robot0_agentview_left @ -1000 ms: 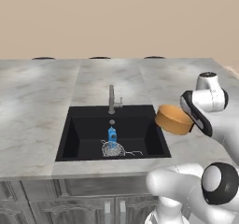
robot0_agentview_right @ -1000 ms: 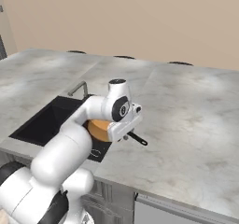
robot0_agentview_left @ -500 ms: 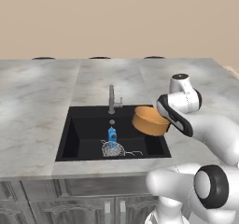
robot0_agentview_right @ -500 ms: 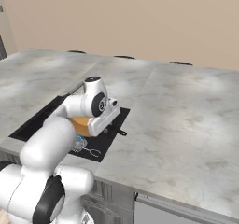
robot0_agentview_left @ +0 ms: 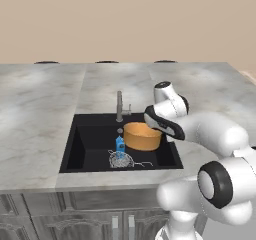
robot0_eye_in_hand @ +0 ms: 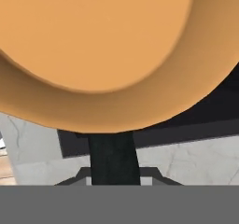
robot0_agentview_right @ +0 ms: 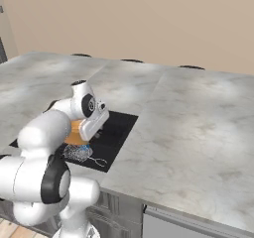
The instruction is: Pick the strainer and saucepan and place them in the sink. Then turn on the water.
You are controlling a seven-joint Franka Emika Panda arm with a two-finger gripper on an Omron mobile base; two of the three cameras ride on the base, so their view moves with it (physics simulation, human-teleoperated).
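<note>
Your gripper (robot0_agentview_left: 161,126), clamped on the saucepan (robot0_agentview_left: 142,136) handle, has swung it from the counter to over the sink (robot0_agentview_left: 90,139), beside the strainer (robot0_agentview_left: 120,159); release is next.

The white arm rises from the base, bends at a dark-jointed elbow and reaches forward and down, its wrist turned so the hand points down. The gripper (robot0_agentview_left: 150,118) points downward in the left base view. In the hand view its jaws stand narrow, closed on the thin dark handle (robot0_eye_in_hand: 113,157) of the saucepan (robot0_agentview_left: 142,136), which hangs carried in front of the hand.
</note>
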